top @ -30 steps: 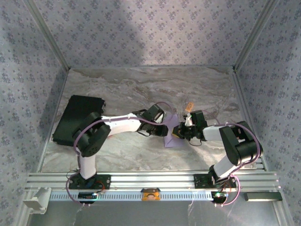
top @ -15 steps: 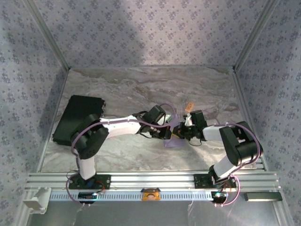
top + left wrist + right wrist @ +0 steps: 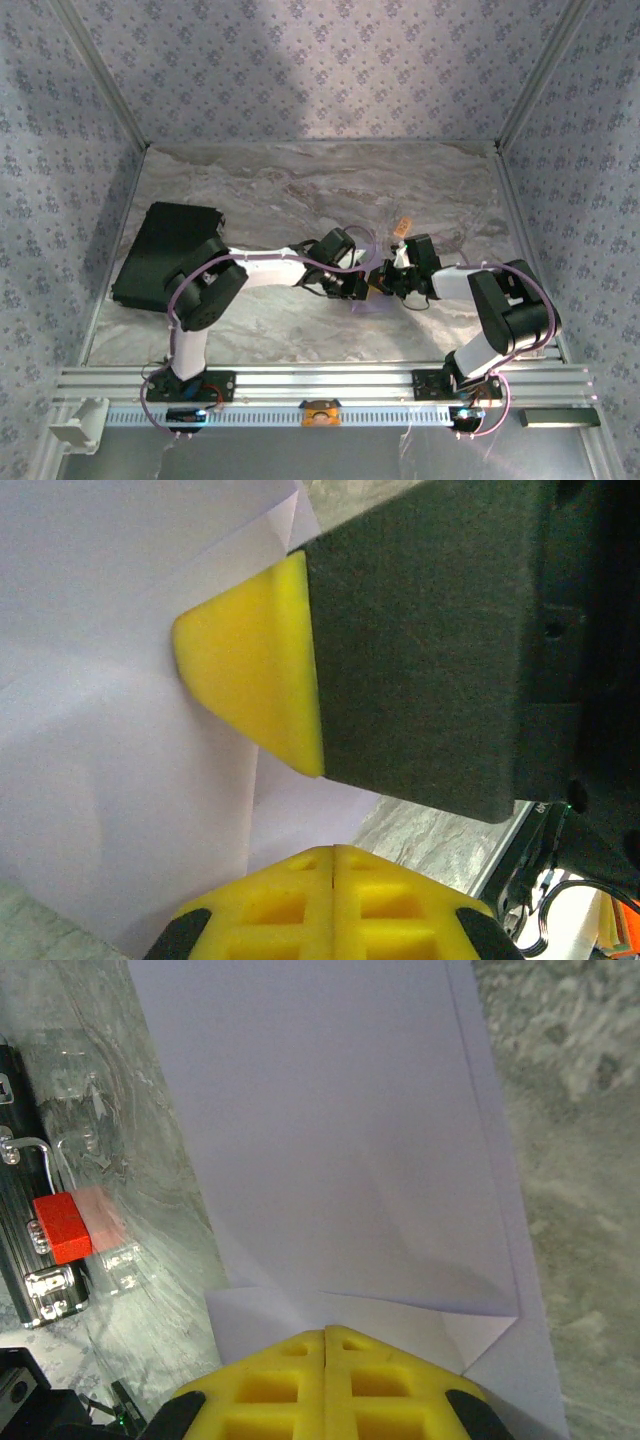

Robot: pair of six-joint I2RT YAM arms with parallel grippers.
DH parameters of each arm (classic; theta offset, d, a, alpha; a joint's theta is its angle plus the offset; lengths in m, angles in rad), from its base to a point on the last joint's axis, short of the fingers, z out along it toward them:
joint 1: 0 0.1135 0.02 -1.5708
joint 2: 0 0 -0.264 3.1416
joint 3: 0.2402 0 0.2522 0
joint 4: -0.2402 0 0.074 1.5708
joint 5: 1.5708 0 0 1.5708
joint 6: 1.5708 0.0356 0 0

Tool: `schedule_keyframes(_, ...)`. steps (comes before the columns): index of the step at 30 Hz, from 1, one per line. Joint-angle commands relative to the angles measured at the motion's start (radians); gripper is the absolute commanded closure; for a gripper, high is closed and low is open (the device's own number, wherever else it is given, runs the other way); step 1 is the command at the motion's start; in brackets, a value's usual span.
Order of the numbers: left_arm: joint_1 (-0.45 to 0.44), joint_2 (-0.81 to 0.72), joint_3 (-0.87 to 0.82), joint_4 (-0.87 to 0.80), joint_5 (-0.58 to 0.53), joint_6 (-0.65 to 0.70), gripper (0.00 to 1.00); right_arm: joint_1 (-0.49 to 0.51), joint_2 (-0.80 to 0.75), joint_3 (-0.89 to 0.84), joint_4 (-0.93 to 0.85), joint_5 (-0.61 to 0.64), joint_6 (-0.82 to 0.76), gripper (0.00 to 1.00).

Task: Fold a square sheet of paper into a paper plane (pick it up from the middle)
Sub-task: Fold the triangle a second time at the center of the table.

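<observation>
Paper (image 3: 330, 1140) lies partly folded toward the counter's (image 3: 300, 190) near edge, right of middle. Right jaws, pressed together, pinch its edge; left jaws, also pressed together, meet it. We judge only early creases made, the dart's shaping left.

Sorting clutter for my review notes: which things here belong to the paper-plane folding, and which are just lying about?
In the job:
- lavender paper sheet, partly folded
- left claw
- right claw

Lying about:
- black case
- small red object
</observation>
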Motion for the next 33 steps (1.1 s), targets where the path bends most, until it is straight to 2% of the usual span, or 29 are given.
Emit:
schedule_keyframes(1,0.002,0.027,0.027,0.017,0.041,-0.002,0.97,-0.002,0.013,-0.022,-0.097,0.064,-0.012,0.98)
schedule_keyframes(17,0.000,0.047,-0.010,-0.075,0.012,0.059,0.98,-0.003,0.019,-0.016,-0.109,0.062,-0.014,0.98)
schedule_keyframes(33,-0.014,-0.043,-0.135,-0.080,-0.026,0.060,0.97,-0.004,0.020,-0.004,-0.131,0.064,-0.019,0.98)
